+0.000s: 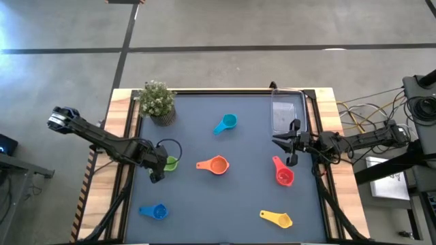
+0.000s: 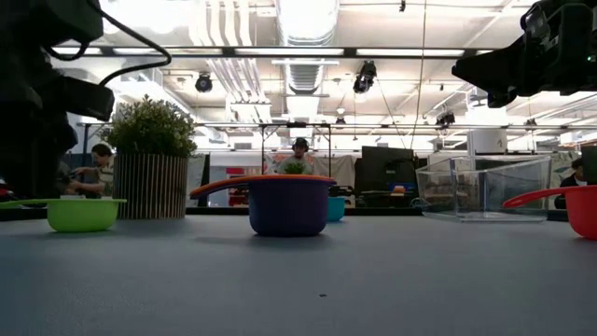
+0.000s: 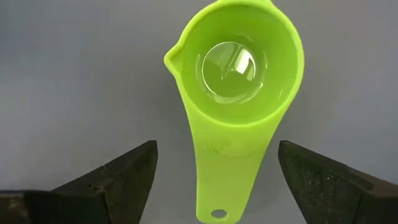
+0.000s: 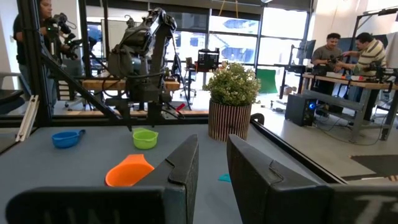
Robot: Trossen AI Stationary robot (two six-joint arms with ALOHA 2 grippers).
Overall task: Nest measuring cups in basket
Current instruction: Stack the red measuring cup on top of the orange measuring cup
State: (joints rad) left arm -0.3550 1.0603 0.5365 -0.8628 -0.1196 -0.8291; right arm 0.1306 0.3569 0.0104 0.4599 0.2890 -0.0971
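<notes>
My left gripper (image 1: 158,169) hovers over the green cup (image 1: 171,163), pointing down, open. In the left wrist view its fingers (image 3: 118,177) stand on either side of the cup's handle (image 3: 217,180) without touching it. The green cup (image 3: 239,68) sits upright on its base on the table. The orange cup (image 1: 215,165) sits nested in the purple cup (image 2: 289,207) at mid-table. The light blue (image 1: 226,123), red (image 1: 283,174), yellow (image 1: 276,218) and blue (image 1: 155,211) cups lie apart on the mat. My right gripper (image 1: 276,141) hangs above the table by the clear basket (image 1: 287,112), its fingers (image 4: 183,162) a narrow gap apart, holding nothing.
A potted plant (image 1: 158,102) stands at the far left corner of the mat. The basket stands at the far right, near the table's raised rail (image 1: 315,116). People work at desks in the room behind.
</notes>
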